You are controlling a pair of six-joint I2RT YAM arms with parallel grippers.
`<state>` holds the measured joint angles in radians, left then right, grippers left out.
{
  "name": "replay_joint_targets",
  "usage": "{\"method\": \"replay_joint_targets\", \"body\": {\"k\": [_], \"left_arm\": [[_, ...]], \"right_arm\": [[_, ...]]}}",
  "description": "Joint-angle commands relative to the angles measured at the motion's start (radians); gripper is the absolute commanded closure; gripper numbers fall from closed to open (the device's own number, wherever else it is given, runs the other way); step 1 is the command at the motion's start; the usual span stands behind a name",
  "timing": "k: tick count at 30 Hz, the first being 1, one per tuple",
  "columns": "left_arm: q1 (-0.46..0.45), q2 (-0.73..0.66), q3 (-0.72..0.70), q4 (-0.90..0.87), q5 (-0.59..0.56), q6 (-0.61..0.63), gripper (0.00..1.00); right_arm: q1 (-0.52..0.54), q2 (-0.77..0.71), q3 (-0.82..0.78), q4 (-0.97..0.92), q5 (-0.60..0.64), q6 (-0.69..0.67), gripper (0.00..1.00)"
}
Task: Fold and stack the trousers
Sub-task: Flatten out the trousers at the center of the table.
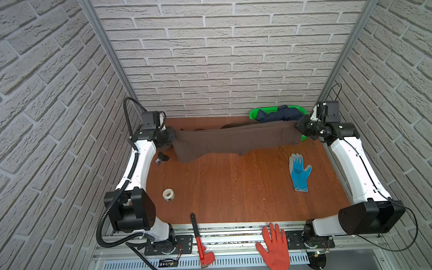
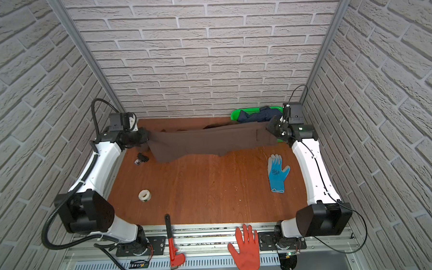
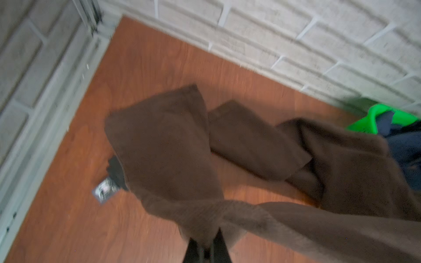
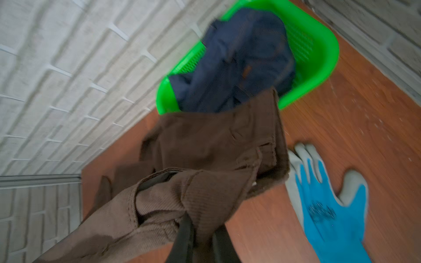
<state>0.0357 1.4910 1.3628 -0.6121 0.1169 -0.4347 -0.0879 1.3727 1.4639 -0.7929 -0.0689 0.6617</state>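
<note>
Both grippers are clamped on cloth: the left gripper has its jaws pinched tight on one end of the trousers, and the right gripper is closed on the other end, which in the right wrist view looks like the waistband. Nearest the robot's base, the table is bare wood between a tape roll and a blue glove, and this seems the likeliest place to lay a fold. Farther back, the brown garment hangs as a sagging band between the two arms, lifted and spread widthwise. Whether its lower edge touches the wood cannot be told from either top view. Behind that band, the left wrist view shows more of the brown fabric lying loose and crumpled on the table toward the back wall. Farthest off, a green basket holds a dark blue garment. Judged from this, the work is early: the trousers are picked up and stretched out, but no fold is made and nothing is stacked.
</note>
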Motion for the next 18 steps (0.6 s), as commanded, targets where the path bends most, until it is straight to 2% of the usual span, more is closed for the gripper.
{"method": "replay_joint_targets", "body": {"k": [1, 5, 9, 13, 18], "left_arm": [[0.003, -0.164, -0.121, 0.151, -0.059, -0.027, 1.00], [-0.016, -0.283, -0.309, 0.153, -0.094, -0.047, 1.00], [-0.034, -0.403, -0.481, 0.160, -0.120, -0.092, 1.00], [-0.066, -0.476, -0.605, 0.156, -0.144, -0.153, 0.99], [-0.163, -0.511, -0.706, 0.146, -0.192, -0.232, 0.97]], "right_arm": [[-0.034, -0.144, -0.160, 0.087, 0.060, -0.053, 0.94], [-0.056, -0.213, -0.363, 0.078, 0.100, -0.072, 0.94], [-0.066, -0.257, -0.481, 0.073, 0.137, -0.082, 0.95], [-0.070, -0.289, -0.562, 0.068, 0.177, -0.085, 0.95], [-0.091, -0.312, -0.621, 0.020, 0.228, -0.080, 0.95]]}}
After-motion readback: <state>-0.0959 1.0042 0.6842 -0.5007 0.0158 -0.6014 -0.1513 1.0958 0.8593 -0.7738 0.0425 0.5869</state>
